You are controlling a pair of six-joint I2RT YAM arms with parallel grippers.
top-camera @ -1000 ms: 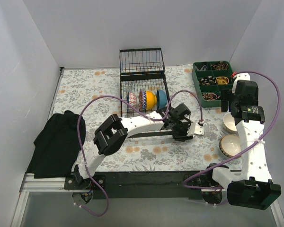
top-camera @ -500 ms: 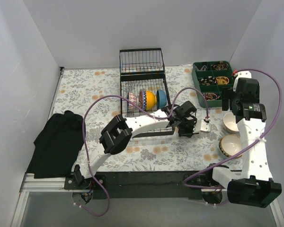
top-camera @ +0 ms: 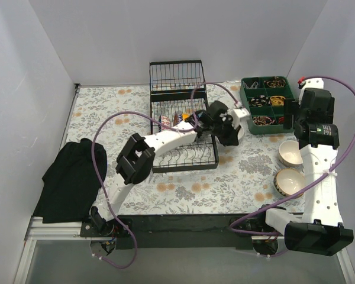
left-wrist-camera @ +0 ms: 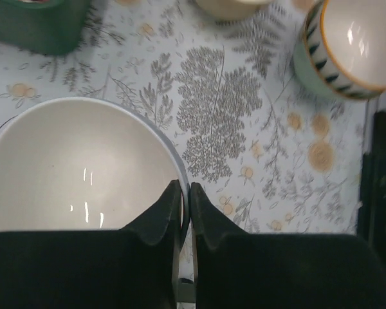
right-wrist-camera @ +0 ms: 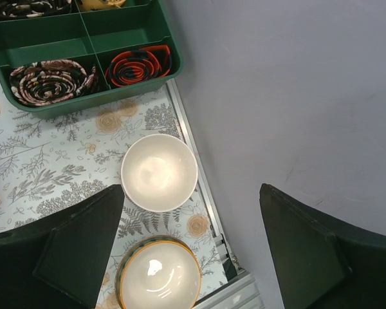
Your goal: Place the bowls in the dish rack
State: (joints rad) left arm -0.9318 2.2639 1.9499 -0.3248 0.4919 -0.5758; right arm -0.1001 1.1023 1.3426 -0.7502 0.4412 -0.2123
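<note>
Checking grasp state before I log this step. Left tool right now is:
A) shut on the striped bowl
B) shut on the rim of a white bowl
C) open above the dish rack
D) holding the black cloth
B: in the left wrist view the left tool is pinched on the rim of the white bowl, while the striped bowl lies apart from it.

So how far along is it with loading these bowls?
Some colourful bowls already stand in the black wire dish rack. The left gripper grips a plain white bowl beside it. A cream bowl and a striped bowl wait on the table below the open right gripper.
</note>
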